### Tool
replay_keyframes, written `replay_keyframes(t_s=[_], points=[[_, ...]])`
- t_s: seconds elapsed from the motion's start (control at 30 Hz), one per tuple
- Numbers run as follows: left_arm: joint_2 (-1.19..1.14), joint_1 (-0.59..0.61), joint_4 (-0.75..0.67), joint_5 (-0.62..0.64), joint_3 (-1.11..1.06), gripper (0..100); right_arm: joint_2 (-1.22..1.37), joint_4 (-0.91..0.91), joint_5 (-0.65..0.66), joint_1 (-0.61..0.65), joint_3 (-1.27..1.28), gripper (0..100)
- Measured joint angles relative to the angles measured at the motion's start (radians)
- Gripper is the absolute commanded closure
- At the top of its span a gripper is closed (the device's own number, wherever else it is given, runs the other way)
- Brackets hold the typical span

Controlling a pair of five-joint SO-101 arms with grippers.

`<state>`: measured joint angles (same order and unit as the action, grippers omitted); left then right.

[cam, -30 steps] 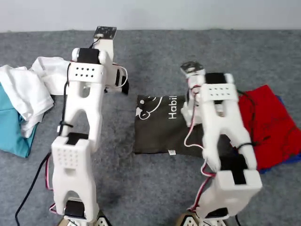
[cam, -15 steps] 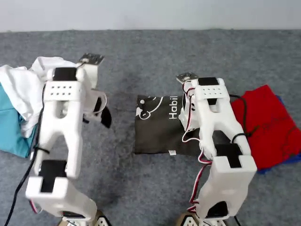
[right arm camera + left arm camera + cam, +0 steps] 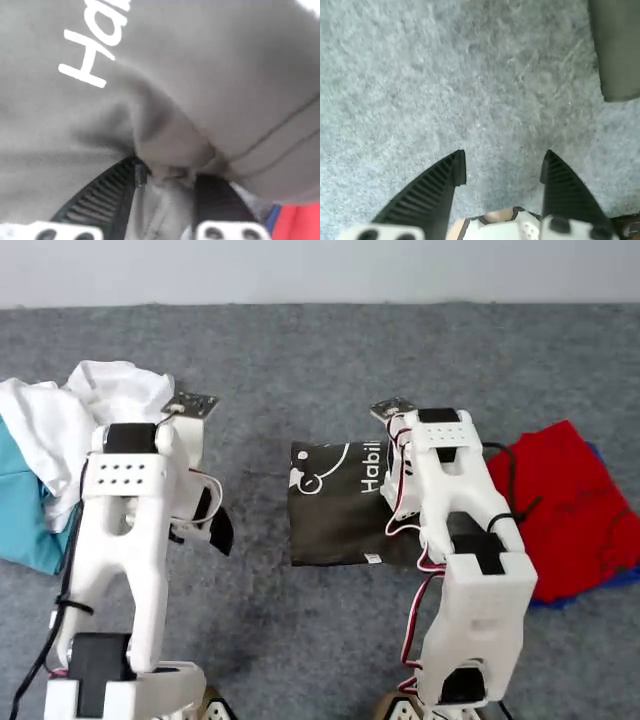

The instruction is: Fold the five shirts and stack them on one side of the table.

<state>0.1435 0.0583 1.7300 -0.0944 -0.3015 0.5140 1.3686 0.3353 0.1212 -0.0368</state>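
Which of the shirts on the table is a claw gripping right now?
The dark shirt with white print, mid-table: the right claw pinches a fold of it. The red shirt, white shirt and teal shirt lie ungripped.

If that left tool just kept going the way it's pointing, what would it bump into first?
Most likely the bare grey table covering: the left tool, open, points down at it with nothing in between. The dark shirt lies off to one side of that line.
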Motion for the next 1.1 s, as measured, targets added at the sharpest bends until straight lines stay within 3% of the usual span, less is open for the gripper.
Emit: replay_keyframes(t_s=[0.33, 0.67, 0.9, 1.1], points=[[0.017, 0.0, 0.0, -0.002, -0.008, 76, -0.025, 0.0, 0.009, 0.006, -0.11, 98.9], [0.017, 0.003, 0.003, -0.002, -0.041, 76, -0.115, -0.002, -0.18, 0.011, -0.338, 98.9], [0.017, 0.005, 0.003, -0.002, -0.041, 76, -0.115, -0.002, -0.287, -0.092, -0.364, 98.9], [0.017, 0.005, 0.003, -0.002, -0.043, 76, -0.13, 0.017, -0.408, -0.253, -0.367, 98.9]])
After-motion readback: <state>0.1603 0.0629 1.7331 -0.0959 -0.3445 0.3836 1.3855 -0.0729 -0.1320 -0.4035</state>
